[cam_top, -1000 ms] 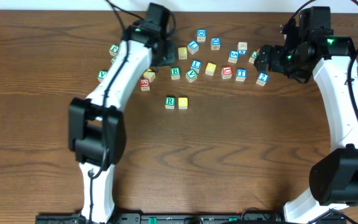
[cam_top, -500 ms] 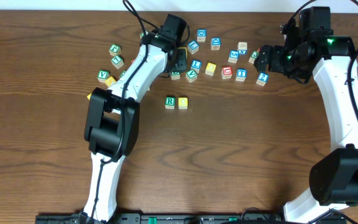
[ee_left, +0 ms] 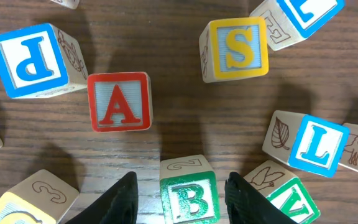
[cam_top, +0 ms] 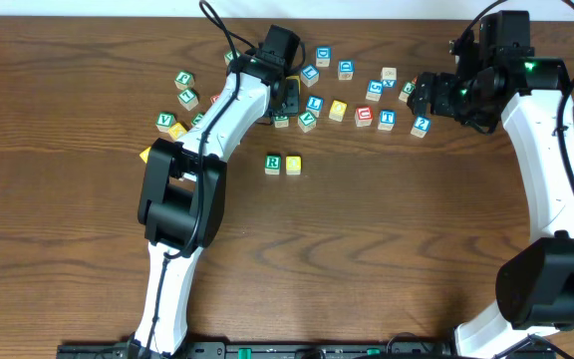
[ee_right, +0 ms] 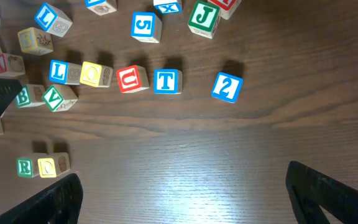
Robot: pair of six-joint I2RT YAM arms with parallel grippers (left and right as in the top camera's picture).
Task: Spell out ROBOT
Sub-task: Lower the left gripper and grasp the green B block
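Observation:
The green-printed B cube [ee_left: 189, 198] stands between the fingers [ee_left: 124, 200] of my left gripper [ee_left: 184, 198], which is open with a gap on each side of the cube. A green R cube [cam_top: 273, 163] and a yellow O cube [cam_top: 293, 164] sit side by side nearer the table's middle. In the back row lie another yellow cube [cam_top: 338, 110] and the blue T cube [cam_top: 387, 120]. My right gripper [ee_right: 185, 199] hangs open over bare wood at the right, holding nothing.
Crowding the B cube are a red A [ee_left: 119, 101], a blue P [ee_left: 33, 59], a yellow S [ee_left: 236, 48], a blue L [ee_left: 316, 144] and a green V [ee_left: 289, 202]. More letter cubes lie scattered along the back, among them a blue 2 [cam_top: 421, 126].
My left arm has swung right along the back row, and its gripper now straddles the B cube. The right arm has not moved.

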